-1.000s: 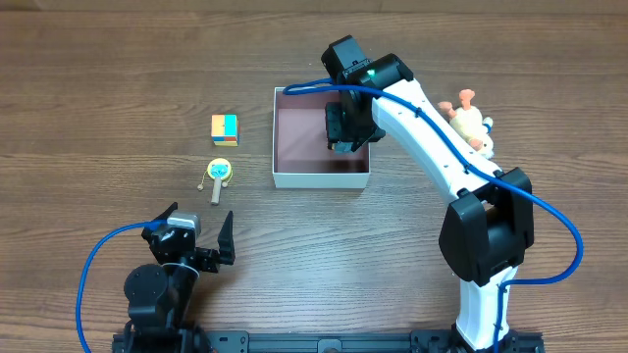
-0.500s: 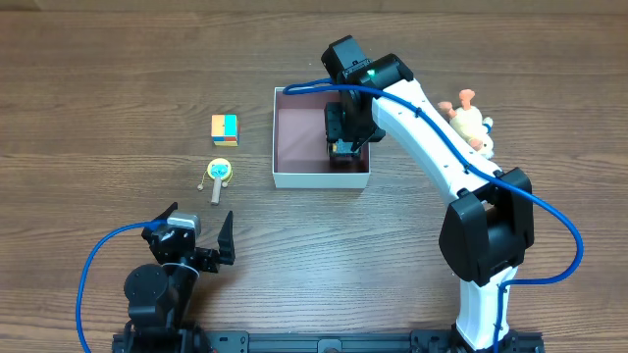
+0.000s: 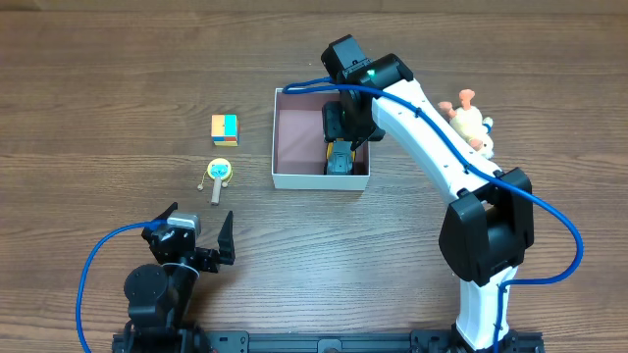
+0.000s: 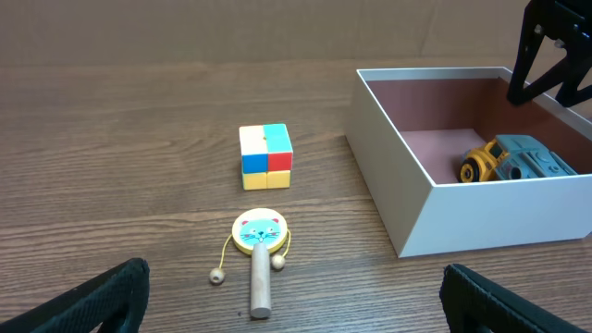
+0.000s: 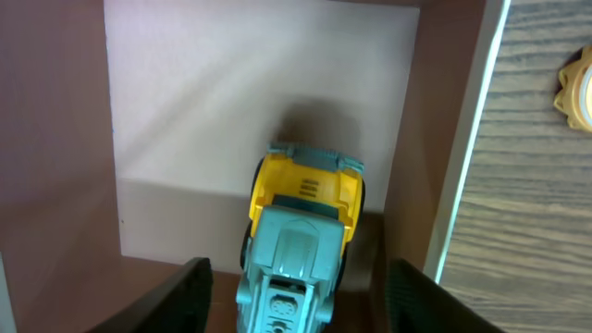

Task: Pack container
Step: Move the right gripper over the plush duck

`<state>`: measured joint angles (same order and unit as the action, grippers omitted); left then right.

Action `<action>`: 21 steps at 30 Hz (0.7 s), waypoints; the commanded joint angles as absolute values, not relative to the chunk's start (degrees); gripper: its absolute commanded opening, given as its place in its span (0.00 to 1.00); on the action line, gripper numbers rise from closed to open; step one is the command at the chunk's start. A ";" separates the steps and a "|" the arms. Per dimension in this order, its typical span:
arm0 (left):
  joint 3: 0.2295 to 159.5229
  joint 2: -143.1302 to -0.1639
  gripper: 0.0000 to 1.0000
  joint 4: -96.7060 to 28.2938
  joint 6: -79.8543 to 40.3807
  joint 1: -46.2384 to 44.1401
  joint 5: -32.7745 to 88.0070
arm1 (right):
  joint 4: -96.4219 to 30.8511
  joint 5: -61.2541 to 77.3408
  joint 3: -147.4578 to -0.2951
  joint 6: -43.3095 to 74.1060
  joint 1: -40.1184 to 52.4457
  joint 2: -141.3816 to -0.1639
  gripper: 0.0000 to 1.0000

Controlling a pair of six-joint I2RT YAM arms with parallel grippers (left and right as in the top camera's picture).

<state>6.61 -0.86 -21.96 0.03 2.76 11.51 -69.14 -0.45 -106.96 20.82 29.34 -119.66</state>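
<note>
The container is a square white box with a mauve-pink inside, at the middle of the table. A yellow and grey-blue toy truck lies inside it at the near right corner, also seen in the left wrist view and the right wrist view. My right gripper hovers over the box, open, its fingers on either side of the truck without gripping it. My left gripper is open and empty near the front left.
A coloured cube and a small cat-face rattle drum with a wooden handle lie left of the container. A plush toy lies to its right, beside the right arm.
The right gripper has opened and let go of the toy truck, which now lies on the container floor. The left arm has not moved.
</note>
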 commanded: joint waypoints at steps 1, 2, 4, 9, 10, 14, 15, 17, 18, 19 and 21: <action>6.68 -0.32 1.00 -22.48 0.69 3.09 11.18 | -70.94 -0.78 -114.48 19.64 28.45 -119.70 0.65; 6.68 -0.30 1.00 -22.48 0.69 3.09 11.18 | -72.62 -0.40 -118.37 18.98 27.70 -119.70 0.67; 6.66 -0.30 1.00 -22.50 0.69 3.09 11.18 | -77.23 -0.45 -126.87 16.62 25.85 -119.70 0.77; 6.68 -0.32 1.00 -22.48 0.69 3.09 11.16 | -90.35 -6.83 -143.41 9.80 18.48 -119.70 1.00; 6.66 -0.30 1.00 -22.48 0.69 3.09 11.18 | -92.84 -8.34 -144.94 8.36 16.62 -119.70 1.00; 6.68 -0.32 1.00 -22.50 0.69 3.09 11.18 | -97.08 -8.19 -144.53 5.50 8.45 -119.70 1.00; 6.66 -0.30 1.00 -22.48 0.71 3.09 11.16 | -97.06 -6.31 -143.70 5.48 6.46 -119.70 1.00; 6.66 -0.30 1.00 -22.48 0.69 3.09 11.18 | -97.01 -3.38 -140.99 4.67 2.61 -119.70 1.00; 6.66 -0.30 1.00 -22.48 0.69 3.09 11.18 | -96.95 -2.74 -139.87 3.49 1.50 -119.72 1.00; 6.66 -0.32 1.00 -22.50 0.69 3.09 11.18 | -96.75 -2.35 -138.17 1.50 0.34 -119.72 1.00; 6.66 -0.30 1.00 -22.48 0.69 3.09 11.18 | -96.55 -2.48 -133.88 -3.07 -1.69 -119.72 1.00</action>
